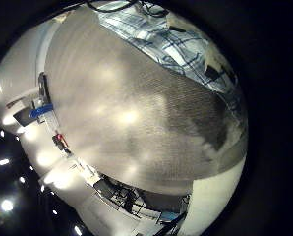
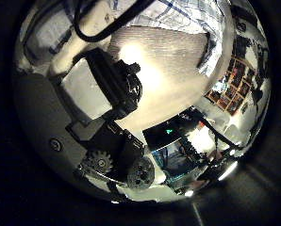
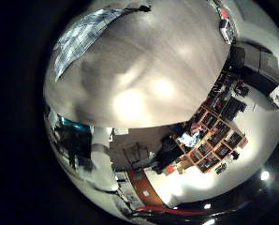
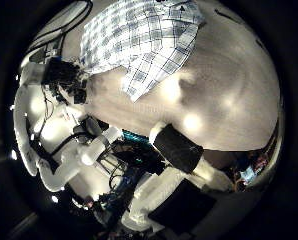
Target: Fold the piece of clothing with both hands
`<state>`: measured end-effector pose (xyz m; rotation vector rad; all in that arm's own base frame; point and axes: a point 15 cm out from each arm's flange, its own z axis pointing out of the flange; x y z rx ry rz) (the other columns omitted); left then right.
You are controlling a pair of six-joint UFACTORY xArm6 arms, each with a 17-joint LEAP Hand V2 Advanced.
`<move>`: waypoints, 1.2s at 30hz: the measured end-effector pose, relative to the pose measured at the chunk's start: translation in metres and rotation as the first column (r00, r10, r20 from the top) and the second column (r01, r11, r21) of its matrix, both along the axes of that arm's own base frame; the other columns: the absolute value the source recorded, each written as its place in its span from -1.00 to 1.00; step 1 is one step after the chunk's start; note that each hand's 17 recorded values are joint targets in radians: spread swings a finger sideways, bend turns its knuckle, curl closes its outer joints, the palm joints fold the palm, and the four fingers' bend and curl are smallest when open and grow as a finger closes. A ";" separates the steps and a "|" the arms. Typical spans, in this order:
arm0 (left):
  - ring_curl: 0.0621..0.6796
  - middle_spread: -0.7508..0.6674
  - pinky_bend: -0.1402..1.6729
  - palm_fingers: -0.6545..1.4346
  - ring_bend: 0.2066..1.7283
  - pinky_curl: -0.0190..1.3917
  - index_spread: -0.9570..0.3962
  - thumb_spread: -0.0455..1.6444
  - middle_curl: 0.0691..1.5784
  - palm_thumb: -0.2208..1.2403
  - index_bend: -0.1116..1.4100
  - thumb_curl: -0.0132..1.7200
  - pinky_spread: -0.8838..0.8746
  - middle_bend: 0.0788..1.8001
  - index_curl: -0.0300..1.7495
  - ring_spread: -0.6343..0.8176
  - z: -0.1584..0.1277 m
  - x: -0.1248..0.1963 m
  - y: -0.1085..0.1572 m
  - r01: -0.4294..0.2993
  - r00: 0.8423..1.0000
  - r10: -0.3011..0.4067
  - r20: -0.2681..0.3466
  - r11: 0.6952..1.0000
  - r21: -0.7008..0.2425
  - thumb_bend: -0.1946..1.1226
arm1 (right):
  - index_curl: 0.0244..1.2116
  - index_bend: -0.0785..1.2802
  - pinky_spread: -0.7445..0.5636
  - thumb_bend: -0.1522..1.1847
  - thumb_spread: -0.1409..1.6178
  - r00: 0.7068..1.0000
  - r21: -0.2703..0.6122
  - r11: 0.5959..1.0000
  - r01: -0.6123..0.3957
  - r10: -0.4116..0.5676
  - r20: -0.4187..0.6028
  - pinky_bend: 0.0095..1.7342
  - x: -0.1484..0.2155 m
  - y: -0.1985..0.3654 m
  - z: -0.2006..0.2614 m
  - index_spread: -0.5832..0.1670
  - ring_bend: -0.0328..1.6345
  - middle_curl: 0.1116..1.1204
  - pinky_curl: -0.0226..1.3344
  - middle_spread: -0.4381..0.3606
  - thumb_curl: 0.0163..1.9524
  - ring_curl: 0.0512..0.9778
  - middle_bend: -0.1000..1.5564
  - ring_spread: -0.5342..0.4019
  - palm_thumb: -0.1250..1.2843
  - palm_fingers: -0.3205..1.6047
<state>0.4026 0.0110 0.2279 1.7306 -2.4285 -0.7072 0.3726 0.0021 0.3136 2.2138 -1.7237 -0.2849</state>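
1. Checked cloth, a plaid shirt (image 4: 139, 40), is seen lying spread on the pale wood-grain bench (image 3: 149, 66), with the left hand's fingers on it.
2. Part of the shirt is held by the left hand (image 2: 103, 94); its fingers look bent. The right hand's (image 4: 179, 148) finger state cannot be told.
3. The right hand should be lowered onto the matching shirt edge, so one straight fold can be made.

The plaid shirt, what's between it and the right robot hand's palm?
Only bare table: in the right thumb side palm view the plaid shirt lies on it, nothing between, and the right little finger side view agrees.
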 end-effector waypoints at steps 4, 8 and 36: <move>0.03 -0.65 -0.55 0.55 -0.04 -0.54 -0.39 0.76 -0.13 0.10 -0.23 -0.67 -0.55 -0.07 -0.13 -0.86 0.013 0.001 0.000 -0.004 1.000 0.004 0.013 1.000 -0.002 -0.71 | -0.56 -0.67 0.60 -0.81 0.52 0.998 0.003 0.998 -0.056 0.056 -0.018 -0.38 -0.004 0.015 -0.028 -0.42 -0.19 -0.44 -0.71 -0.17 -0.69 -0.52 -0.56 -0.12 -0.13 -0.31; 0.10 -0.65 -0.53 0.53 -0.03 -0.52 -0.42 0.77 -0.10 0.10 -0.24 -0.68 -0.57 -0.06 -0.07 -0.86 0.022 0.002 -0.002 -0.007 1.000 0.007 0.016 1.000 -0.007 -0.71 | -0.57 -0.67 0.55 -0.82 0.46 0.993 0.005 0.994 -0.113 0.113 -0.010 -0.38 -0.005 0.032 -0.059 -0.37 -0.16 -0.42 -0.71 -0.19 -0.69 -0.50 -0.52 -0.18 -0.16 -0.33; 0.38 -0.66 -0.48 0.46 0.03 -0.39 -0.50 0.79 0.02 0.10 -0.28 -0.69 -0.61 -0.02 0.16 -0.86 0.049 0.001 -0.001 -0.011 1.000 0.012 0.026 0.999 -0.032 -0.71 | -0.53 -0.55 -0.32 -0.78 0.28 0.960 -0.107 0.954 -0.279 0.276 -0.040 0.03 0.008 0.077 -0.138 -0.46 0.16 -0.19 -0.59 -0.59 -0.61 -0.31 -0.25 -0.54 0.19 0.35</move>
